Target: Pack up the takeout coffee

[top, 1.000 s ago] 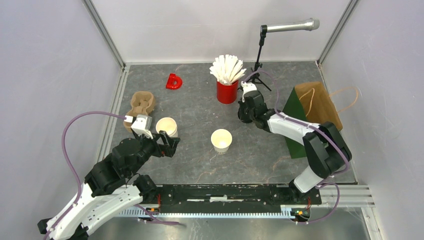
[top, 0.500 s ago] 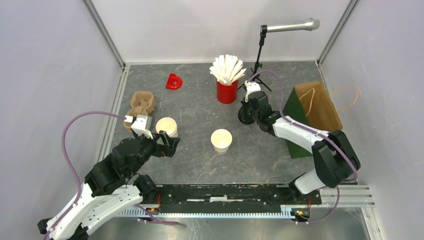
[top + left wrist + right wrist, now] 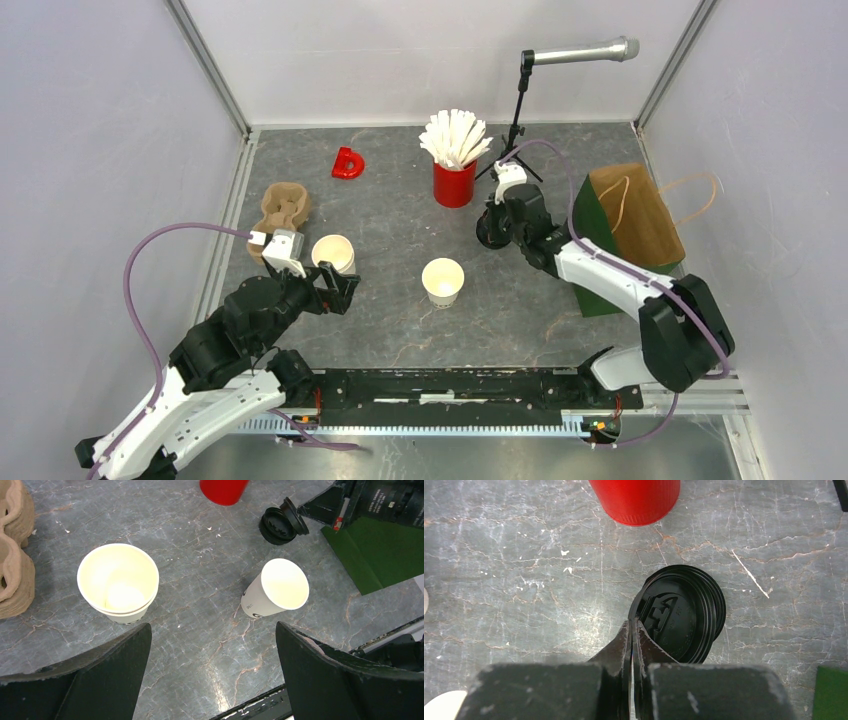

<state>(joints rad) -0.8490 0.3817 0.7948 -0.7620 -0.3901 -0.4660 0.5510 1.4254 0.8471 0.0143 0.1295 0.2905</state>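
White paper cups stand open on the grey table: a nested stack at the left, a single one in the middle. Black lids [image 3: 684,612] [image 3: 279,526] [image 3: 487,236] lie stacked near the red cup. My right gripper [image 3: 634,623] [image 3: 493,228] is shut on the left rim of the top lid, which is tipped up at that edge. My left gripper [image 3: 212,645] [image 3: 343,290] hovers wide open just in front of the left cups, holding nothing.
A red cup of white sticks [image 3: 454,178] [image 3: 636,497] stands just behind the lids. The brown pulp carrier [image 3: 283,210] [image 3: 12,565] lies at the left. A brown and green paper bag [image 3: 625,225] lies at the right. A red D-shaped piece [image 3: 348,163] and a microphone stand [image 3: 520,100] are at the back.
The right arm's elbow has swung out to the right and its wrist has shifted slightly right, still pinching the lid. The left arm and the cups have not moved.
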